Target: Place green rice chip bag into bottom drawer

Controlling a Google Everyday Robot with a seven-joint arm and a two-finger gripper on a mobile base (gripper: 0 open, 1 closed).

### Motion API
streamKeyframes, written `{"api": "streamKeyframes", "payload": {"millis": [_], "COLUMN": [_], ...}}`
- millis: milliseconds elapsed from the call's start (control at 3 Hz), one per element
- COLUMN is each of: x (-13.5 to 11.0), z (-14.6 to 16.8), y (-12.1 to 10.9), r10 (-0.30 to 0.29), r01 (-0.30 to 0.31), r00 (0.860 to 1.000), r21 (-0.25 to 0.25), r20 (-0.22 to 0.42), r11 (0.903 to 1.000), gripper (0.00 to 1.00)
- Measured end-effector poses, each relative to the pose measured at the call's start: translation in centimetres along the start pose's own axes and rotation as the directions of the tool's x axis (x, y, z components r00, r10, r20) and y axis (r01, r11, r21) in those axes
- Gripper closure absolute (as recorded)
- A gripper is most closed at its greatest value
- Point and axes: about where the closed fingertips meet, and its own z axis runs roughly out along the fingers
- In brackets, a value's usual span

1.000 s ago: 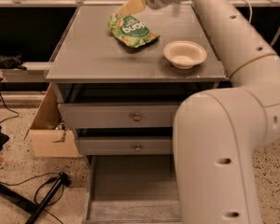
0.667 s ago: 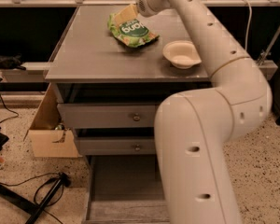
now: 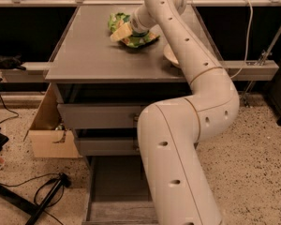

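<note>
The green rice chip bag [image 3: 116,19] lies crinkled on the far middle of the grey cabinet top [image 3: 91,55]. My gripper [image 3: 121,33] is low over the bag, covering its middle, with green showing on both sides of it. The bottom drawer [image 3: 113,191] is pulled out at floor level, a plain grey tray. My arm's large lower link hides its right part.
A cream bowl [image 3: 170,55] sits right of the bag, half hidden behind my arm. Two upper drawers [image 3: 98,116] are shut. An open cardboard box [image 3: 50,135] stands left of the cabinet. Black cables and a stand leg [image 3: 47,198] lie on the floor at left.
The gripper has moved from the bag's far edge down over its middle. My arm now crosses in front of the bowl. The bag stays on the cabinet top.
</note>
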Motion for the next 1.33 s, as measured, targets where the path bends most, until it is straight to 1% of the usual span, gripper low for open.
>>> {"api": "streamKeyframes", "payload": {"millis": [667,1000,1333], "x": [0.0,-1.8,-4.7], "z": [0.0,-2.2,-7.1], "y": [0.0,0.0,-0.5], "r10": [0.000,-0.060,-0.133], "r01": [0.000,0.060,0.135], "r00": [1.000,0.998,0.991], "r21": [0.000,0.034,0.101], "r20": [0.000,-0.011,-0.028], "r11": [1.0000,0.9976,0.9857], "gripper": [0.50,0.73,0.96]}}
